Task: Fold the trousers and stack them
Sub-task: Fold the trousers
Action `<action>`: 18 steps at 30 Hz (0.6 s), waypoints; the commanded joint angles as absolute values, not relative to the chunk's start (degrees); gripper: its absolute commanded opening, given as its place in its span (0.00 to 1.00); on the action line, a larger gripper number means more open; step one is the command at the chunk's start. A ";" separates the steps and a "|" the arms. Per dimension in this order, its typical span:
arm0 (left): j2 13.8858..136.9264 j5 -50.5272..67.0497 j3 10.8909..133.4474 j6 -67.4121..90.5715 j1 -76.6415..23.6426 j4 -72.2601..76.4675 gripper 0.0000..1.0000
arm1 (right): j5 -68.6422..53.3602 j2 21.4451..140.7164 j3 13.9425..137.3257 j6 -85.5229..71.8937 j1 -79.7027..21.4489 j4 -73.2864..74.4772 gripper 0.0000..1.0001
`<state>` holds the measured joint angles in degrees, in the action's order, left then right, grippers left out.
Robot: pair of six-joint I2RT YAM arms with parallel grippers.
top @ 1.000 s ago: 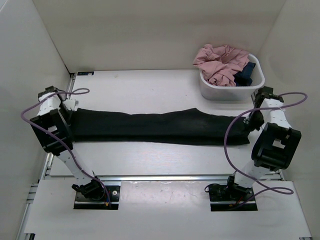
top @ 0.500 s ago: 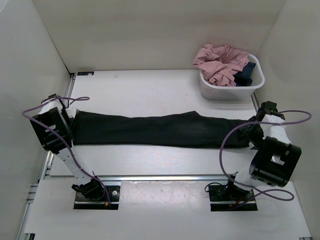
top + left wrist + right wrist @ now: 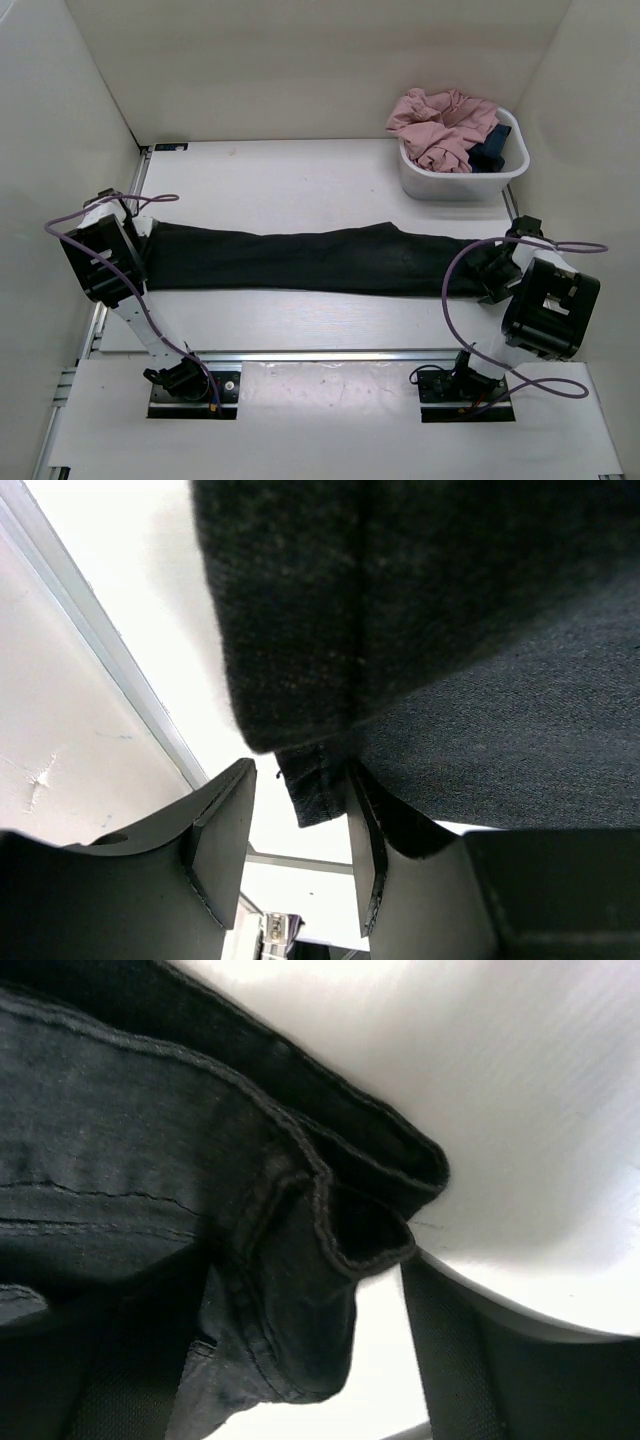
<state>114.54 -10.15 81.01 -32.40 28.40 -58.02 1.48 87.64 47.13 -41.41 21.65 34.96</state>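
Note:
The black trousers (image 3: 300, 262) lie flat as one long, narrow band across the table, from the left arm to the right arm. My left gripper (image 3: 143, 228) is at their left end. In the left wrist view that gripper (image 3: 300, 785) is open, and a corner of the trousers' hem (image 3: 320, 780) hangs loose between its fingers. My right gripper (image 3: 492, 272) is at the right end. In the right wrist view it (image 3: 300, 1305) stands open and wide, with the bunched waistband (image 3: 300, 1290) lying between the fingers, unpinched.
A white basket (image 3: 515, 165) at the back right holds crumpled pink clothes (image 3: 440, 125) and a small dark blue garment (image 3: 495, 145). White walls close in the table on the left, back and right. Purple cables loop from both arms.
Both grippers have opened and let go of the trousers' ends. The trousers have settled flat and slightly nearer. The right arm has drawn back toward the near edge.

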 commanded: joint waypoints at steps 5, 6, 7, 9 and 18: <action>110.05 -9.06 81.82 -30.76 28.83 -60.02 0.56 | 2.02 96.77 45.44 -43.86 22.14 26.54 0.14; 110.04 -6.88 82.44 -30.76 28.83 -60.64 0.60 | 2.72 96.77 45.44 -43.34 22.15 25.93 0.07; 109.26 -5.12 84.18 -30.76 28.83 -61.43 0.64 | 3.42 95.90 45.44 -42.46 22.67 25.93 0.00; 108.72 -1.25 86.47 -31.55 28.83 -64.50 0.64 | 5.17 94.75 45.44 -41.31 23.28 25.93 0.00; 113.37 0.97 91.32 -27.52 24.88 -66.97 0.66 | 20.27 81.92 57.91 -30.33 22.77 35.31 0.00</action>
<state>112.90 -0.40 90.50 -29.58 27.29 -65.21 7.55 85.97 51.29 -35.92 22.87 33.21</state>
